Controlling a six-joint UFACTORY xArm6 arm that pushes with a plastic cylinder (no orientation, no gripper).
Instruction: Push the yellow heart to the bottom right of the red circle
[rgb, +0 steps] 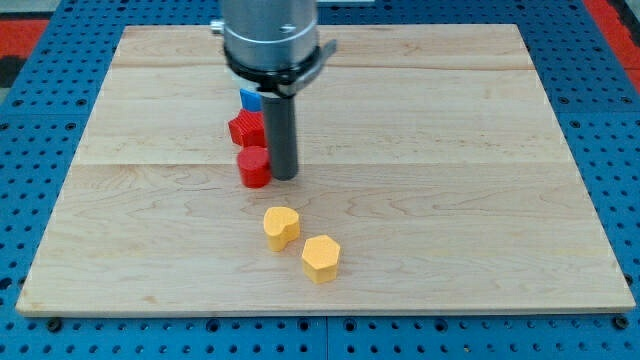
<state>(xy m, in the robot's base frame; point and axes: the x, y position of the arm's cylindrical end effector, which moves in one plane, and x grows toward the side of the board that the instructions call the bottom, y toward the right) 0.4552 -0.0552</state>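
The yellow heart (281, 227) lies on the wooden board (450, 200), below the middle. The red circle (254, 167) stands up and to the left of it, a short gap apart. My tip (284, 177) rests on the board right beside the red circle's right side, touching or nearly touching it, and above the yellow heart. A yellow hexagon (321, 258) lies just down and right of the heart, close to it.
A red block of star-like shape (245, 129) sits directly above the red circle. A blue block (250, 99) peeks out behind it, partly hidden by the rod and the arm's grey flange (270, 40).
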